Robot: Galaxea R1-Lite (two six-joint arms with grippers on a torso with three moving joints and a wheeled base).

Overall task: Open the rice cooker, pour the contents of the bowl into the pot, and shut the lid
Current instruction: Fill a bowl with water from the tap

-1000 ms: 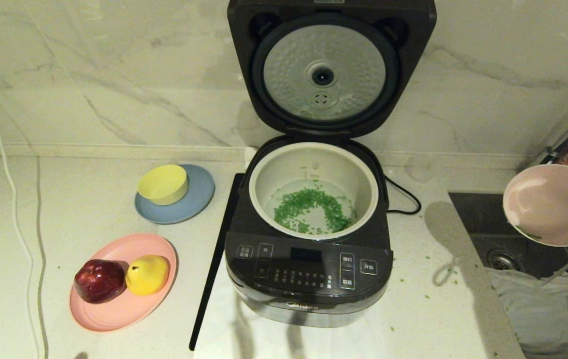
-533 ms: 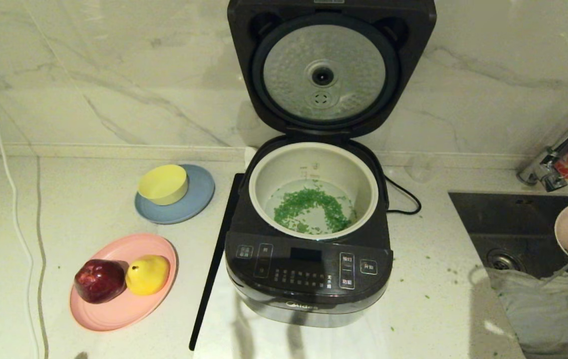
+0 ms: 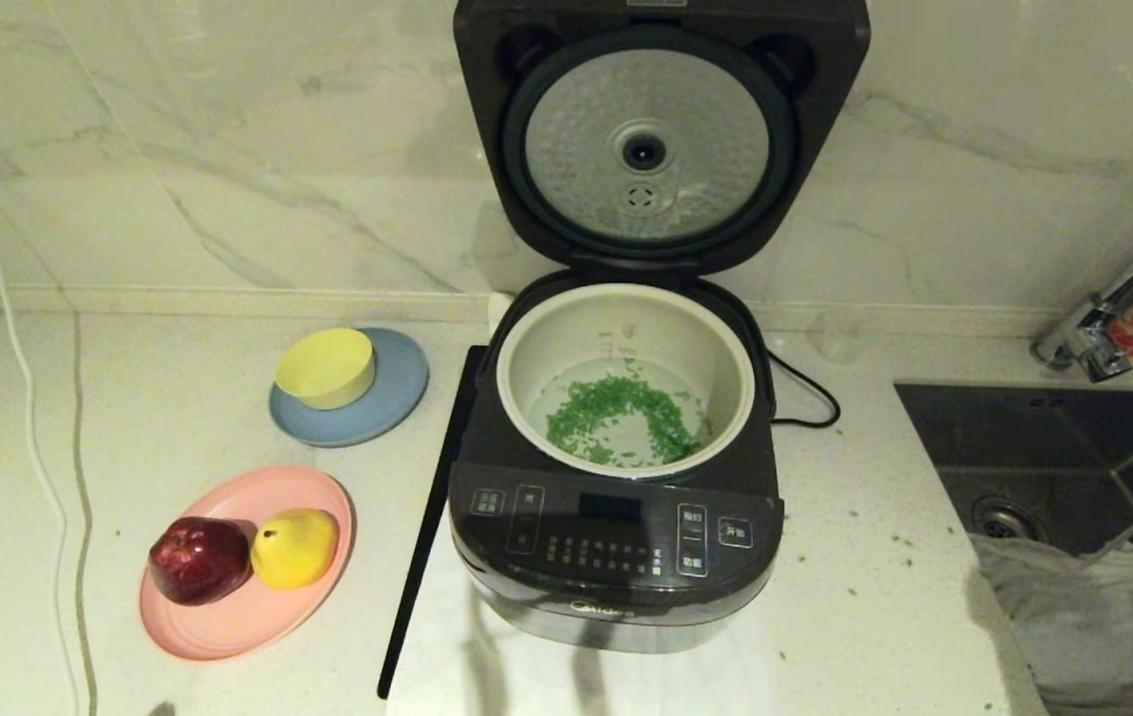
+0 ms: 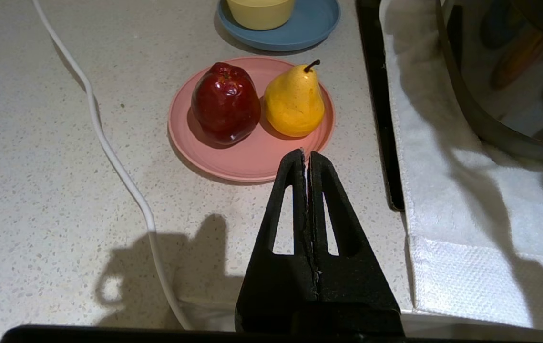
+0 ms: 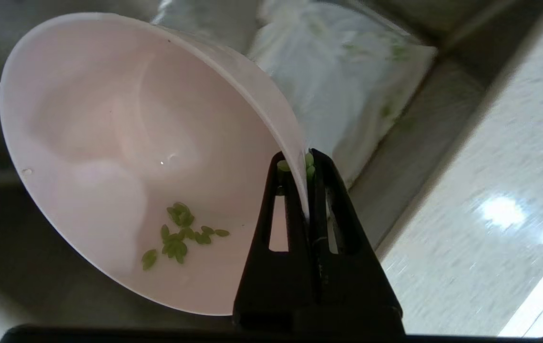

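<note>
The dark rice cooker stands in the middle of the counter with its lid swung up against the wall, dimpled silver underside facing me. Chopped green contents lie on the floor of the off-white pot. In the right wrist view my right gripper is shut on the rim of the pale pink bowl, held tilted above the sink, with a few green bits stuck inside. Neither the right gripper nor the bowl shows in the head view. My left gripper is shut and empty, low over the counter near the pink plate.
A pink plate with a red apple and a yellow pear lies at the front left. A yellow bowl sits on a blue plate behind it. At the right is the sink with a cloth and tap. Green bits dot the counter.
The right gripper carried the pink bowl further right and lower over the sink, leaving the head view. The cooker and the left arm stayed still.
</note>
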